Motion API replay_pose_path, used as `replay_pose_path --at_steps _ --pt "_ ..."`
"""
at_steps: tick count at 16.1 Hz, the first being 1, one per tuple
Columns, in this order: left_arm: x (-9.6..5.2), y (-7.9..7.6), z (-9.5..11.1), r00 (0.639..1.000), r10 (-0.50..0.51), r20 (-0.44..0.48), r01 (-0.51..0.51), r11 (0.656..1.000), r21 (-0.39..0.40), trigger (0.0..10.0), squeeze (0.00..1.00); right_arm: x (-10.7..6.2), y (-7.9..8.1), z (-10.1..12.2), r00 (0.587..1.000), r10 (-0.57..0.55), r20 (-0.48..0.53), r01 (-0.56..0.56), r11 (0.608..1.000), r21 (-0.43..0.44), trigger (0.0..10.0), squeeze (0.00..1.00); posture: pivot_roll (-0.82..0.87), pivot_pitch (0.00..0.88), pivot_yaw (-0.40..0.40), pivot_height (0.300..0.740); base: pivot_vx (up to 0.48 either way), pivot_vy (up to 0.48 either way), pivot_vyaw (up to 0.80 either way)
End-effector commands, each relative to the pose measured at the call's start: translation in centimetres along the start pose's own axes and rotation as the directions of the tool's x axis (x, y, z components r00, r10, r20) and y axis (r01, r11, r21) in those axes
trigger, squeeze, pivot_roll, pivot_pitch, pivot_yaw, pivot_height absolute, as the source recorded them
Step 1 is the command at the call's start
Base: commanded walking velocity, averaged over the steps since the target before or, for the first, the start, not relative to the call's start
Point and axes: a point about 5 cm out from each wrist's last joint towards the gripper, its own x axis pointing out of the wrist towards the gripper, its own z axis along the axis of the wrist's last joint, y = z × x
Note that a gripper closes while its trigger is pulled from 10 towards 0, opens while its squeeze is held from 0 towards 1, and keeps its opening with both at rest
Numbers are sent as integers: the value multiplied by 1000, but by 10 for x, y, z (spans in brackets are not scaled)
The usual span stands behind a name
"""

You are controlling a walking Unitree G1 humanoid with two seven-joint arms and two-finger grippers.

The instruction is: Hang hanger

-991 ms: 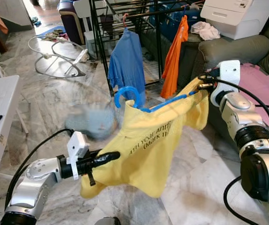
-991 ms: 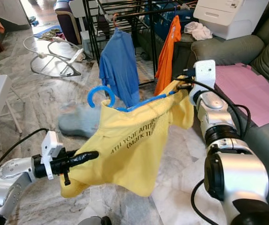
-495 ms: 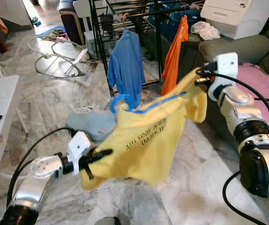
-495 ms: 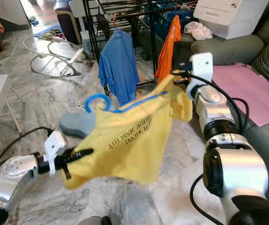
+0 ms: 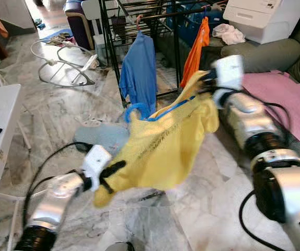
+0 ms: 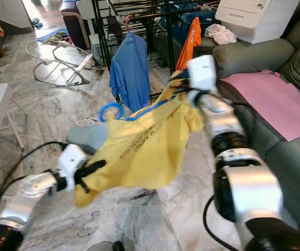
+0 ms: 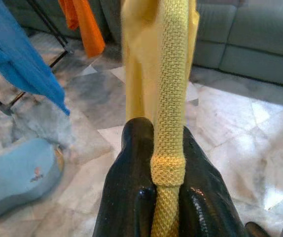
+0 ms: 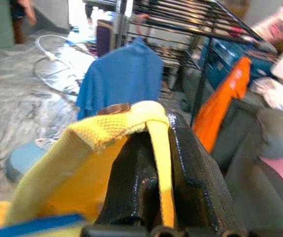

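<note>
Carrying the yellow shirt on its blue hanger toward the black rack.
Left gripper, below the rack, pinches one shoulder at the sleeve; the curved plastic hook sits well short of the rack; right gripper clamps the other shoulder. Next, I'd judge: lift the hook over the rail.

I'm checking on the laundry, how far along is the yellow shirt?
Done: the yellow shirt is on its blue hanger. In hand: the left gripper pinches one shoulder at the sleeve, the right gripper the other, both jaws shut on cloth. Left: hooking it on the black rack beside the blue shirt.
</note>
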Motion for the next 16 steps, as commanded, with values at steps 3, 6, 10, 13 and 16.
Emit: replay_pose_path --at_steps 3,6,10,13,16 --pt "13 -7 16 1000 18 26 -17 1000 -10 0 0 8 28 15 995 65 81 -65 998 1 0 0 -62 27 14 740 0 0 0" --pt "19 -14 22 999 25 31 -24 999 -25 0 0 9 55 12 981 172 84 -171 985 -29 0 0 -63 29 16 740 0 0 0" --pt "8 -4 15 999 42 -10 -42 999 -13 0 0 4 39 9 990 116 78 -111 992 -61 0 0 -67 30 21 740 0 0 0" --pt "-2 4 18 1000 9 -6 -9 1000 16 0 0 -3 -4 13 991 -93 99 103 990 -97 0 0 -62 30 18 740 0 0 0" --pt "-17 12 16 999 -31 -13 32 999 19 0 0 -20 -61 22 936 -332 116 343 934 -99 0 0 -65 32 17 740 0 0 0"
